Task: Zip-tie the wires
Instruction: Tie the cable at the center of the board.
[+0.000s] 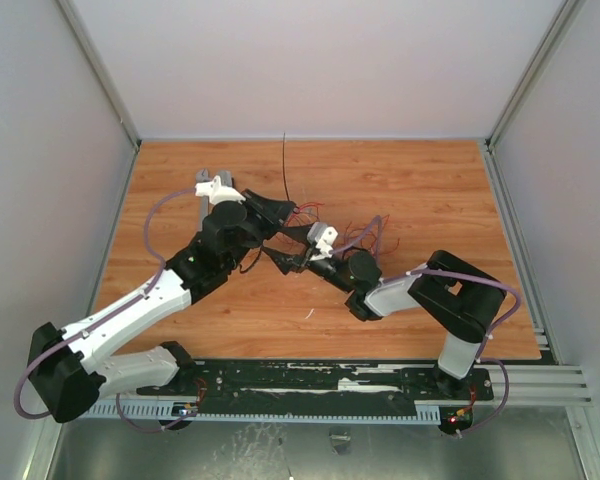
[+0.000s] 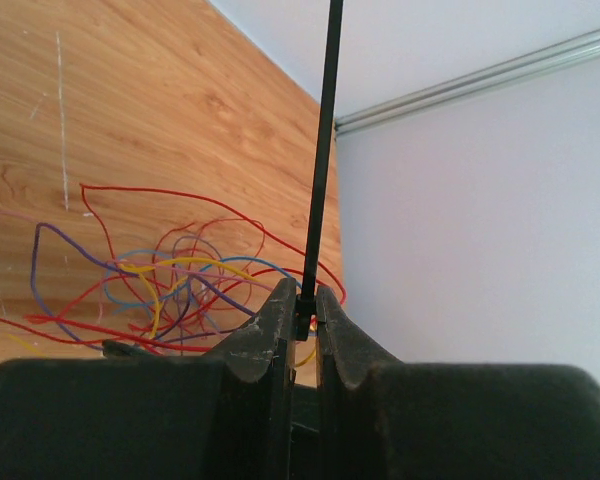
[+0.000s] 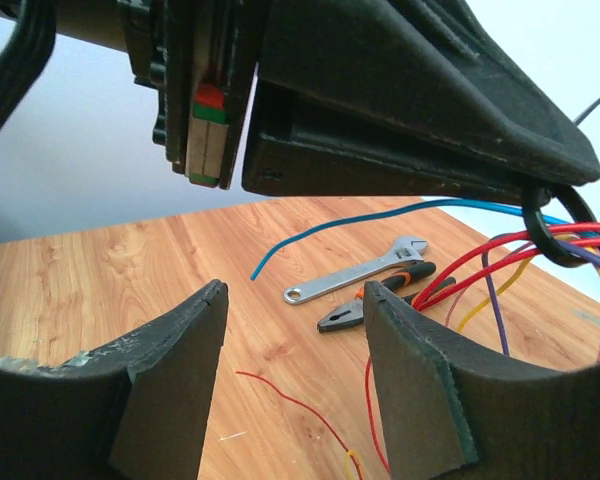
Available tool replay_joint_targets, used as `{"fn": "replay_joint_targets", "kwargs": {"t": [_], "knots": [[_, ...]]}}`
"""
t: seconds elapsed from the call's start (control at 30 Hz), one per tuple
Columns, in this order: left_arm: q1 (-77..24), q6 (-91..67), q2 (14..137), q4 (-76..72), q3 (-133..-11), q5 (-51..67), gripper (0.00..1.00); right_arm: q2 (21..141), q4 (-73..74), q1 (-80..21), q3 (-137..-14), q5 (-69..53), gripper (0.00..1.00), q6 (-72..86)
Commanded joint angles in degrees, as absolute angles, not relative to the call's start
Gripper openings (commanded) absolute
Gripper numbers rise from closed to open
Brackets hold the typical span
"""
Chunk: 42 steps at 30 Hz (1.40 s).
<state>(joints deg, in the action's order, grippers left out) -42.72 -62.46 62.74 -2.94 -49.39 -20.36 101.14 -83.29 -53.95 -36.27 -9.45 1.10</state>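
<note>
The wires lie in a loose tangle on the wooden table, mostly red with purple, yellow and blue strands; in the top view the wires spread right of the left gripper and behind the right one. My left gripper is shut on the head end of the zip tie, whose black strip rises straight up. In the top view the zip tie points toward the back wall from the left gripper. A black loop at that gripper's tip encircles several wires. My right gripper hangs open just below, nothing between its fingers.
A silver adjustable wrench and orange-handled black pliers lie side by side on the table beyond the right gripper. A loose blue wire end and a thin red strand lie near them. Walls enclose the table on three sides.
</note>
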Motion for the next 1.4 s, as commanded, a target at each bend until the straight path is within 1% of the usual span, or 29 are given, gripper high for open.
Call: {"fn": "replay_joint_targets", "kwargs": {"t": [0.0, 0.37, 0.63, 1.07, 1.17, 1.23, 1.27, 1.37], "knots": [[-42.4, -64.0, 61.0, -5.6, -48.8, -19.6, 0.0, 101.1, -107.2, -53.3, -37.3, -11.2, 0.57, 1.6], [-42.4, -65.4, 60.3, -6.4, -48.2, -18.7, 0.0, 101.2, -107.2, -52.9, -38.0, -13.1, 0.55, 1.5], [-42.4, -67.1, 60.4, -7.9, -47.5, -17.7, 0.0, 100.6, -107.2, -51.4, -38.0, -17.0, 0.54, 0.8], [-42.4, -69.2, 61.5, -9.8, -46.4, -15.8, 0.0, 100.1, -107.2, -49.5, -38.8, -17.6, 0.53, 2.7], [-42.4, -69.4, 61.6, -10.1, -46.1, -15.7, 0.0, 99.8, -107.2, -49.3, -38.6, -17.7, 0.46, 2.9], [-42.4, -69.5, 61.7, -10.3, -46.0, -15.6, 0.0, 99.7, -107.2, -49.2, -38.5, -17.8, 0.39, 3.1], [-42.4, -69.6, 61.8, -10.3, -46.0, -15.6, 0.0, 99.7, -107.2, -49.2, -38.5, -17.7, 0.34, 3.1], [-42.4, -69.6, 62.0, -10.3, -45.9, -15.6, 0.0, 99.5, -107.2, -49.1, -38.1, -17.4, 0.22, 3.2]]}}
